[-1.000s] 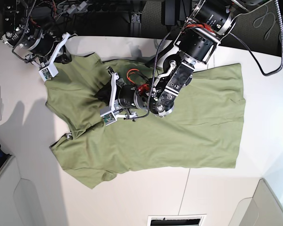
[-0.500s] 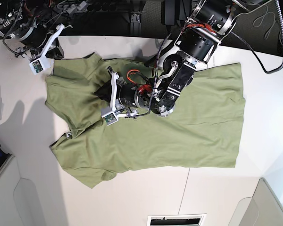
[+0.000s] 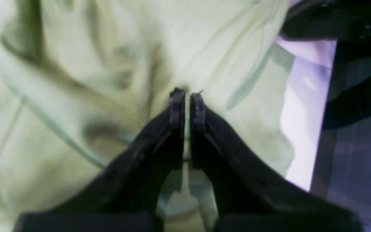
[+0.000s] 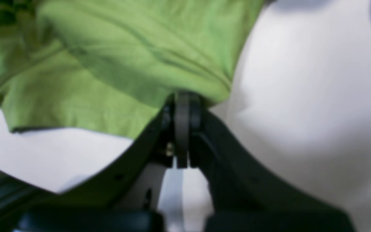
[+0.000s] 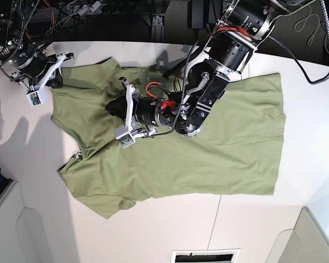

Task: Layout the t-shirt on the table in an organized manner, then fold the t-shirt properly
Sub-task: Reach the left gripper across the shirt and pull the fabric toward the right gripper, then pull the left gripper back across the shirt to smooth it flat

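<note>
The olive-green t-shirt (image 5: pixel 230 137) lies mostly spread on the white table (image 5: pixel 170 230), hem to the right, and rumpled on its left side. My left gripper (image 5: pixel 113 107) is in the middle of the shirt's left part. In the left wrist view its jaws (image 3: pixel 187 93) are shut, empty above the cloth (image 3: pixel 76 64). My right gripper (image 5: pixel 56 80) is at the shirt's far-left upper corner. In the right wrist view it (image 4: pixel 182 96) is shut on the shirt's edge (image 4: pixel 108 64), above the bare table (image 4: pixel 301 96).
Cables and dark gear (image 5: pixel 126 13) lie beyond the table's back edge. A vent slot (image 5: pixel 203 256) sits at the front edge. Grey bins stand at the lower left (image 5: pixel 11 230) and lower right (image 5: pixel 312 235). The table's edge shows near the right gripper (image 4: pixel 27 180).
My right gripper has swung left and then down with the shirt's upper-left corner, drawing it outward. My left gripper has shifted slightly left and up.
</note>
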Robot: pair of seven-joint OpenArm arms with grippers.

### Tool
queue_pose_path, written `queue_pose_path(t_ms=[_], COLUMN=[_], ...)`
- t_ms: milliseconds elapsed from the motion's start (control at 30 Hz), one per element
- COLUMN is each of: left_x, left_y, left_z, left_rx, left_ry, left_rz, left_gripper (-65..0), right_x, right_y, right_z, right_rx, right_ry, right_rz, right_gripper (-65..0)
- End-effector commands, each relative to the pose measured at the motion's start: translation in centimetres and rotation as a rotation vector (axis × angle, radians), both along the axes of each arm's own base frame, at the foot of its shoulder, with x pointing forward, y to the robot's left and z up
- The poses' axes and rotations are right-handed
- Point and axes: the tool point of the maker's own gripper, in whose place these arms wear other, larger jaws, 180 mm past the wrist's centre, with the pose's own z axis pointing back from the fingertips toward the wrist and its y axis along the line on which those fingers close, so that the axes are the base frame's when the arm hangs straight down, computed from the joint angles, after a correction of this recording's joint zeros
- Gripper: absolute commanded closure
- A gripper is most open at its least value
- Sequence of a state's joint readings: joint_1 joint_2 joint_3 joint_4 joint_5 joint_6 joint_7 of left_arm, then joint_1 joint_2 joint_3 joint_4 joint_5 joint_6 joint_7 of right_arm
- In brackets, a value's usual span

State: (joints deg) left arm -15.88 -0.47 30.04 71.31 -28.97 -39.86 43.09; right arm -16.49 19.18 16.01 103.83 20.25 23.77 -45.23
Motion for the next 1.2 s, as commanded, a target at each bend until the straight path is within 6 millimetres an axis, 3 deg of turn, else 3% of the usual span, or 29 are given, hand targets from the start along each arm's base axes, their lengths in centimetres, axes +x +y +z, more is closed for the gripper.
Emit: queue_pose_path(t_ms=[0, 167, 467, 633, 733, 867, 1000, 1167], left_x=[1.0, 1.0, 1.8, 2.9, 3.2, 3.3, 3.8, 6.2], left_y=[-0.8, -0.9, -1.2, -1.1, -1.1, -0.8, 0.1, 4.7], left_z=[1.9, 1.9, 4.1, 5.3, 5.6, 5.3, 5.1, 5.3], left_rx=[-0.047, -0.049, -0.062, -0.061, -0.058, -0.036, -0.019, -0.001], left_ry=[-0.037, -0.037, -0.104, -0.141, -0.152, -0.163, -0.169, -0.185], left_rz=[0.000, 0.000, -0.015, -0.016, -0.017, -0.018, -0.011, 0.072], left_gripper=[-3.9, -3.9, -3.9, -3.9, -3.9, -3.9, -3.9, -3.9], right_x=[0.5, -0.3, -5.6, -8.6, -9.3, -9.2, -7.0, -2.3], right_y=[-0.3, -0.6, -0.6, -1.1, -1.5, -1.7, -2.4, -3.2], right_z=[0.5, -0.5, -2.7, -2.9, -1.9, 0.5, 3.5, 5.7], right_rx=[0.000, 0.002, -0.014, -0.029, -0.026, -0.011, -0.007, 0.005], right_ry=[-0.024, 0.013, 0.168, 0.215, 0.201, 0.143, 0.022, -0.128], right_rz=[0.000, -0.011, -0.002, -0.009, -0.023, -0.026, -0.052, -0.080], right_gripper=[0.0, 0.0, 0.0, 0.0, 0.0, 0.0, 0.0, 0.0])
